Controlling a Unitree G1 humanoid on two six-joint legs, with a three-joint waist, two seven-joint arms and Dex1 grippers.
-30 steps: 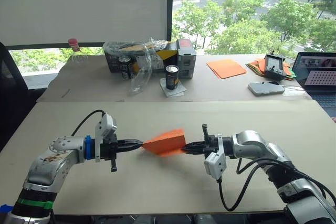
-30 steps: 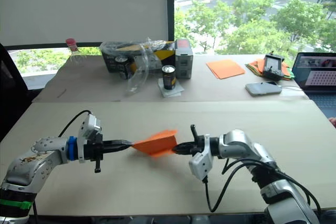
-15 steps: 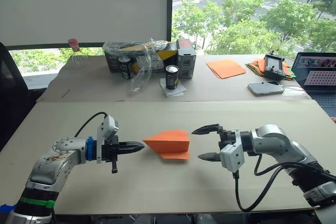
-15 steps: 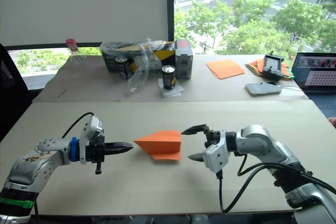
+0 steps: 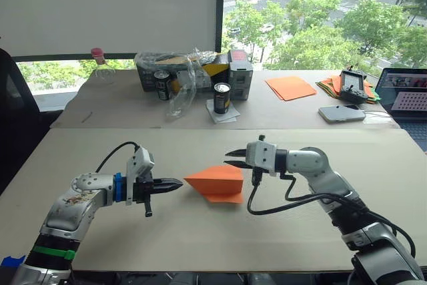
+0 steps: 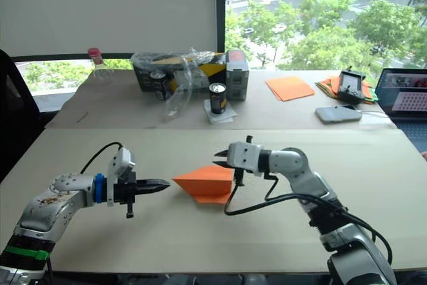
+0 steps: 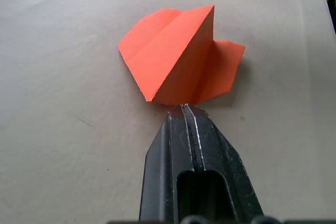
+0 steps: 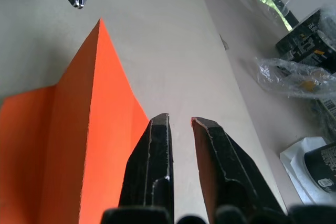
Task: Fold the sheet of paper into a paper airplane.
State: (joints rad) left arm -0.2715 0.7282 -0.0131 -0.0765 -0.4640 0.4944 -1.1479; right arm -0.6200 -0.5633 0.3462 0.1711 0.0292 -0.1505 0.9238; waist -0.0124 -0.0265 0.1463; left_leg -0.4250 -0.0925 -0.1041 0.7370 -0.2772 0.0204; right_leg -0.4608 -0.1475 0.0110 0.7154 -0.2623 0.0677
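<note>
1. Left gripper (image 5: 175, 184): fingers pressed together, nothing held; tip points at the nose of the paper airplane (image 5: 217, 182), just short of it, per the left wrist view.
2. Right gripper (image 5: 231, 158): fingers a narrow gap apart, nothing between them; hovers at the far upper edge of the plane's raised fold; right wrist view shows orange paper under and beside the fingers, but contact can't be told.
3. Paper airplane: bright orange pointed wedge lying free on the near table (image 5: 200, 231), betw. the two grippers; nose toward the left gripper, wide tail toward the right; one wing stands up as a ridge, a flat flap spreads beside it on the tabletop.
4. Far table (image 5: 120, 108): stack of orange sheets (image 5: 289, 87); multicoloured paper bundle (image 5: 330, 86) w/ a black device (image 5: 353, 85) on it; phone (image 5: 340, 113); laptop (image 5: 408, 95) at the right edge.
5. Also there: dark can (image 5: 221, 98) on a white napkin; crumpled clear plastic (image 5: 181, 78) over a box w/ a second can; bottle w/ pink cap (image 5: 100, 66) at the left; trees beyond the window.
</note>
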